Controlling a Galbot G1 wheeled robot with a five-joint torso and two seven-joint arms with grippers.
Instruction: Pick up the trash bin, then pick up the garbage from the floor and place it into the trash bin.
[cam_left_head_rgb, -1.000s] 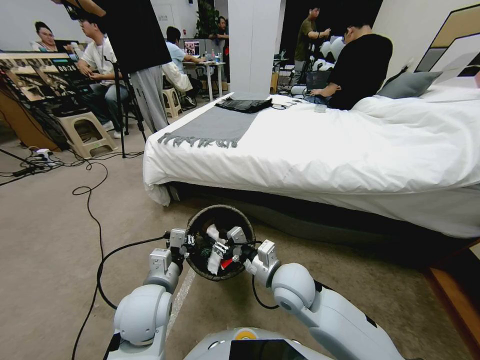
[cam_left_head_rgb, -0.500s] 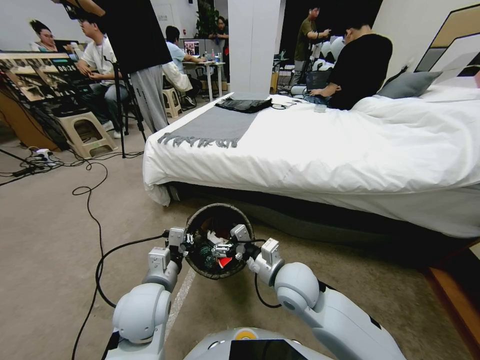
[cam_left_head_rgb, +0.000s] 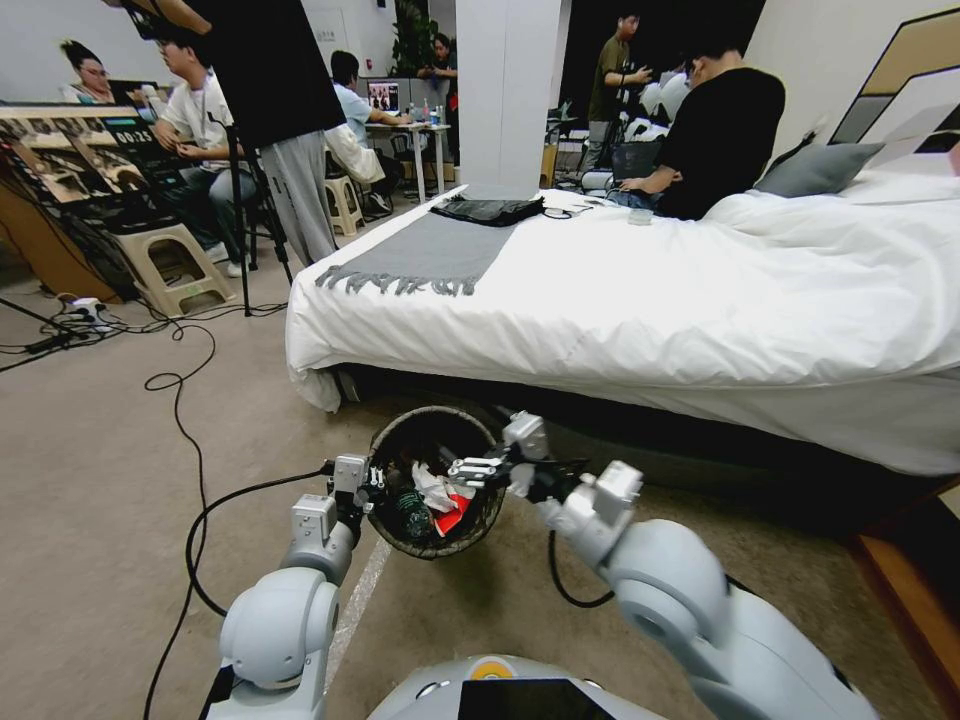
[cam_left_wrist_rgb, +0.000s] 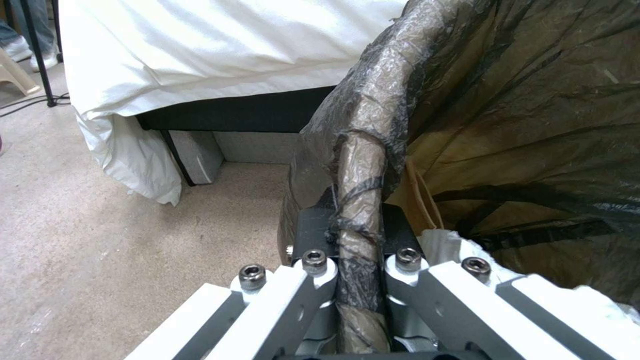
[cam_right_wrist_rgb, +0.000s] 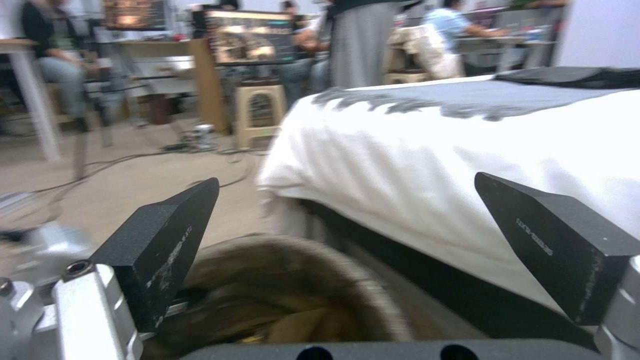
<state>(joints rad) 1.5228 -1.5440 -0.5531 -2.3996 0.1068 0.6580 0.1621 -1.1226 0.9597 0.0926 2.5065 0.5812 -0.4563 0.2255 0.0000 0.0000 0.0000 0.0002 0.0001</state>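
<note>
The right gripper (cam_left_head_rgb: 470, 468), inside the bin (cam_left_head_rgb: 395, 450) a moment ago, has lifted to its far rim with jaws spread and empty, the tissue (cam_left_head_rgb: 437, 490) now lying in the bin, which the left gripper (cam_left_wrist_rgb: 360, 272) clamps by the rim beside the bed (cam_left_head_rgb: 640, 290), so this drop looks done.

Pale grey rounded arms, black cables

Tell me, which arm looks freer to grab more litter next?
The right: its gripper hangs open and empty above the bin, while the left gripper is clamped on the bin's rim.
</note>
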